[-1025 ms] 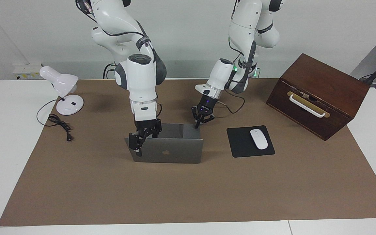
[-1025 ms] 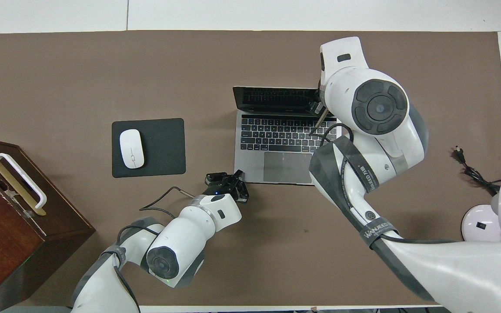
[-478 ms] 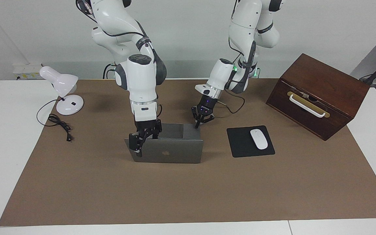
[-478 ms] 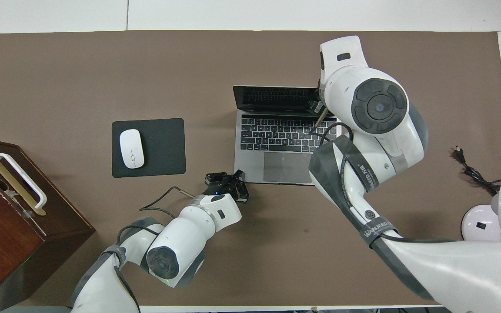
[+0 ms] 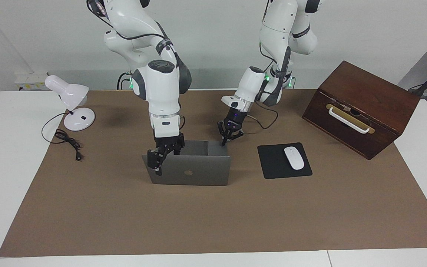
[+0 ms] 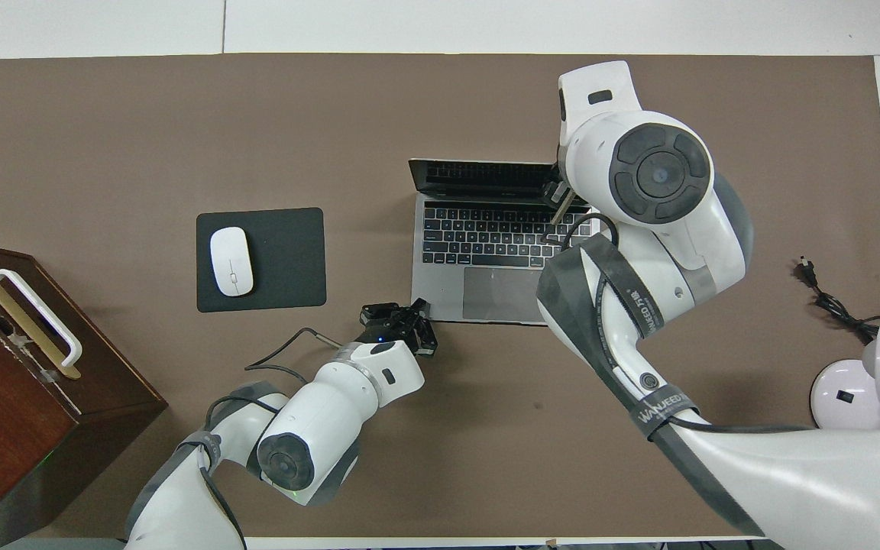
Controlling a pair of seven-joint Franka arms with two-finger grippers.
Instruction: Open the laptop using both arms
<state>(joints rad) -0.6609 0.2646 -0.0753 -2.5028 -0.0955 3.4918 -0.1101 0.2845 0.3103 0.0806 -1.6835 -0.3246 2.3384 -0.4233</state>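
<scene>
The laptop sat open in the middle of the brown mat, its lid standing close to upright with the logo side turned away from the robots and the keyboard facing them. The right gripper was down at the lid's top corner toward the right arm's end of the table, fingers spread wide across that corner, one black finger hanging over the outer face of the lid; whether it was actually touching the metal could not be told. The left gripper was pressed together, fingertips meeting, and planted on the corner of the laptop's base nearest the robots, at the left arm's end; in the overhead view its tip lay right at the edge of the base beside the trackpad. Beside the laptop, toward the left arm's end, a white mouse lay on a black mouse pad, and a wooden box with a white handle stood nearer that end. A white desk lamp stood near the right arm's end, its cord trailing onto the mat.
</scene>
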